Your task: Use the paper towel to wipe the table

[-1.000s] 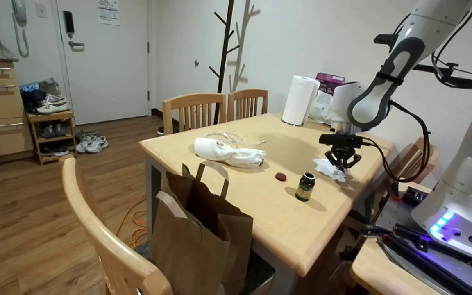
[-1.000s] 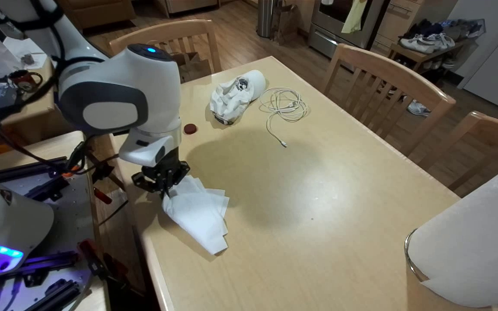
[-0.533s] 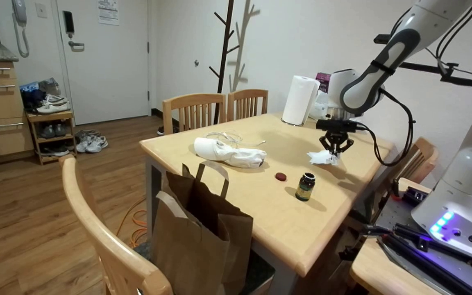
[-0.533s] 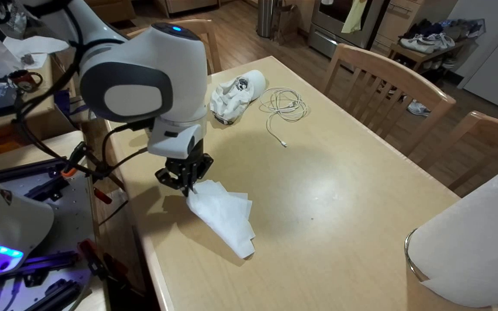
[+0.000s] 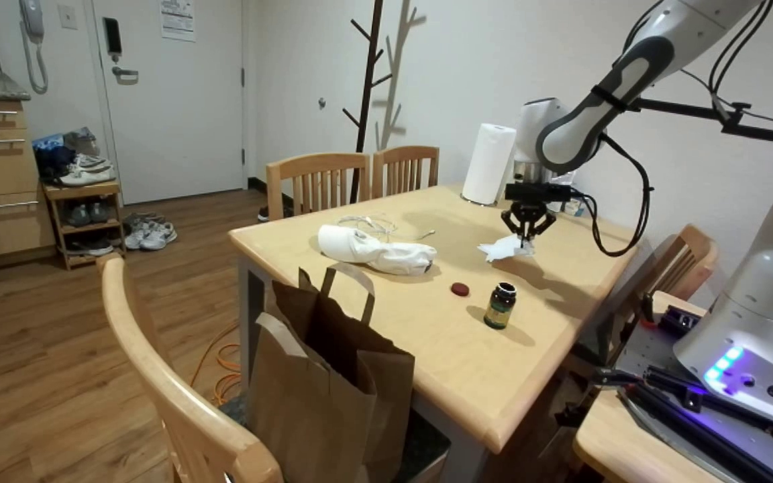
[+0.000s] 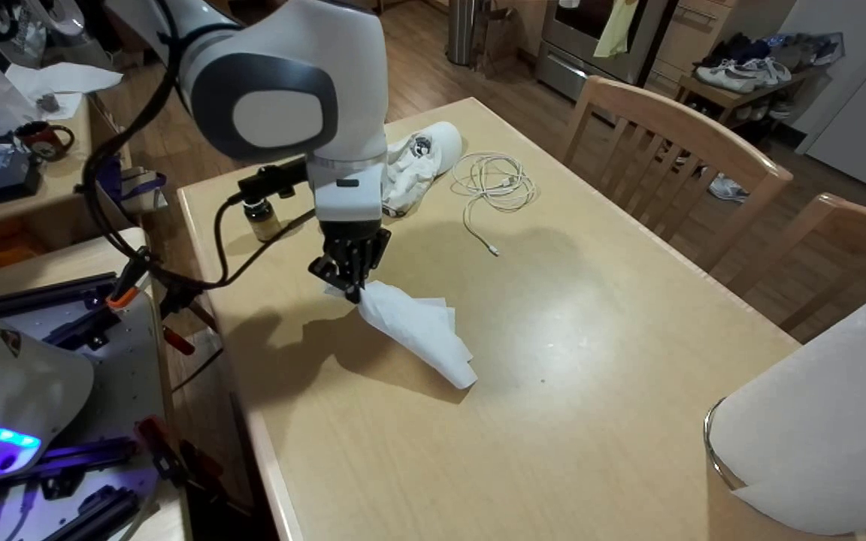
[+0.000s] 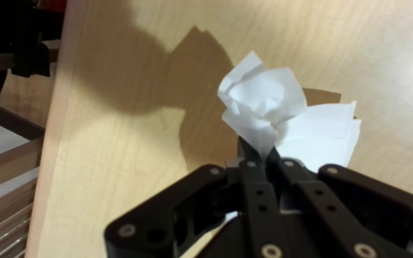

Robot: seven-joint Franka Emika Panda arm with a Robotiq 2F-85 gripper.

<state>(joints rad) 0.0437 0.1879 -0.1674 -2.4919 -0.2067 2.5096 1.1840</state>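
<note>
My gripper (image 5: 526, 243) is shut on the white paper towel (image 5: 502, 248), pinching it at a gathered spot. In an exterior view the paper towel (image 6: 418, 334) fans out from the fingertips (image 6: 355, 293). In the wrist view a crumpled tuft of the paper towel (image 7: 264, 96) stands up from the closed fingers (image 7: 260, 154), and flat layers spread out at the right. The fingers are above the light-wood table (image 6: 591, 458), with shadows of gripper and towel on its top (image 5: 420, 329). I cannot tell whether the towel's lower edge touches the table.
An open dark bottle (image 5: 499, 307) and its red lid (image 5: 459, 289) stand near the front. A lumpy white bundle (image 5: 376, 252) and a white cable (image 6: 495, 184) lie farther along. An upright white roll (image 6: 816, 428) stands at one end. A paper bag (image 5: 333, 382) is beside the table.
My gripper, still shut on the paper towel, has moved inward from the robot-side edge toward the table's middle and looks higher. The towel moved with it, and the bottle now shows in both exterior views.
</note>
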